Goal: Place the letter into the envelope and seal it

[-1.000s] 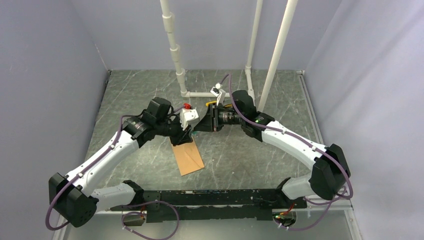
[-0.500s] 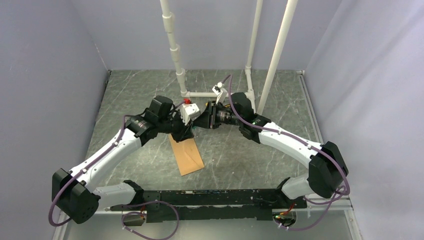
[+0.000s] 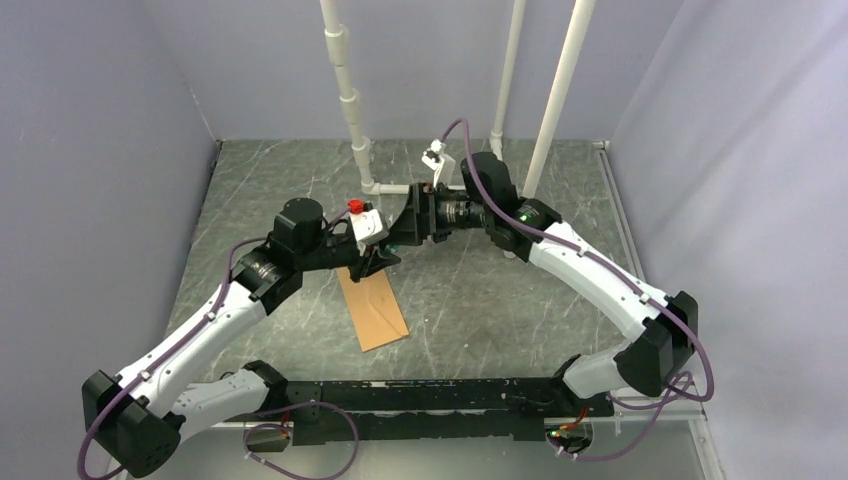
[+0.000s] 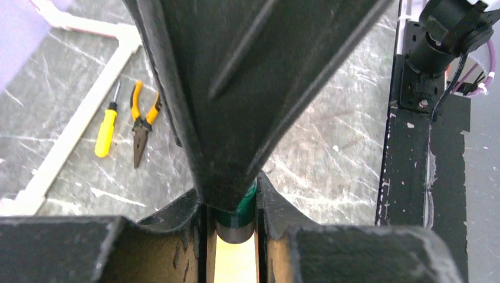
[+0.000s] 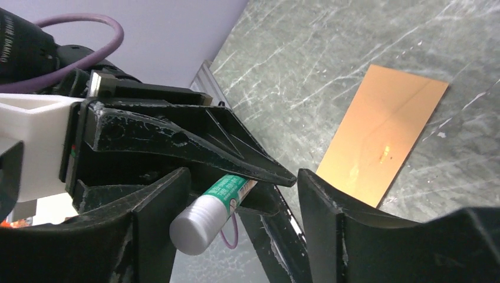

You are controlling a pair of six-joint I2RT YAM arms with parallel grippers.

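Left tool (image 3: 375, 258) and right tool (image 3: 395, 240) are nose to nose over the middle of the worktop (image 3: 480, 300) in the top view, tips nearly touching. From up here I cannot tell how either one's jaws stand. Just beneath them lies the envelope (image 3: 372, 308), kraft brown and flat on the dark marbled surface. Its far end is tucked under the left tool, and its long side runs back toward the arm bases at a slight angle. White pipes (image 3: 345, 100) rise behind the arms.

Over to the left wrist view: its own two fingers fill the bottom of the picture with only a narrow gap between them. Wedged in that gap is a small cylinder with a green band, the glue stick (image 4: 236, 217). A big black wedge comes down from above and meets it. Off to the left, a yellow-handled screwdriver (image 4: 106, 131) and a pair of pliers (image 4: 143, 122) lie side by side next to a white pipe.

Now the right wrist view, and it settles things. The left tool is clamped on the glue stick, green label showing and grey cap poking out toward the camera. The right tool's own fingers stand wide, one on either side of that cap, with a clear gap only on the right side. Beyond them the envelope lies flat on the worktop, faint fold seams crossing its face, well apart from both tools.
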